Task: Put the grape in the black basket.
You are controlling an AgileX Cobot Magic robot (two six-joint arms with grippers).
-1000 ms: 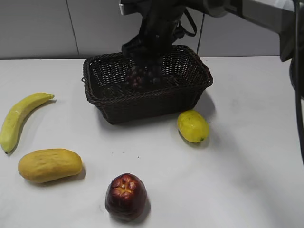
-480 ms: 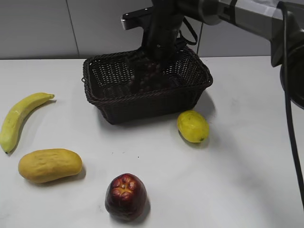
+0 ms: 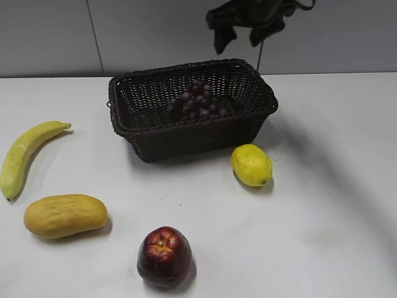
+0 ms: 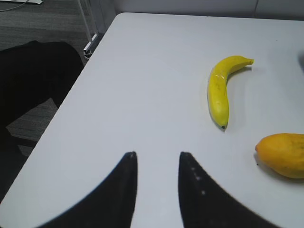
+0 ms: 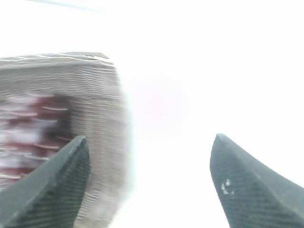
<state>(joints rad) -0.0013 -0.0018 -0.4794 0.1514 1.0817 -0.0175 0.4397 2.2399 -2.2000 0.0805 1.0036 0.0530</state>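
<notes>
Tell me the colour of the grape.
Dark red-purple grape, best in the exterior view.

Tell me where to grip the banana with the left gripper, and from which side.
Judging by its pose, take the banana across its thick middle, coming straight down from above. It lies flat on the table with bare surface along both long sides, so the open left gripper can straddle it; both tapered ends offer less to hold.

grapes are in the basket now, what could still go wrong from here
Little looks risky. The grape lies inside the black basket, and the right end effector hangs open above the far rim; a low sweep might clip that rim and shift the basket. The lemon sits close to the basket's front corner, so a shifted basket could set it rolling.
</notes>
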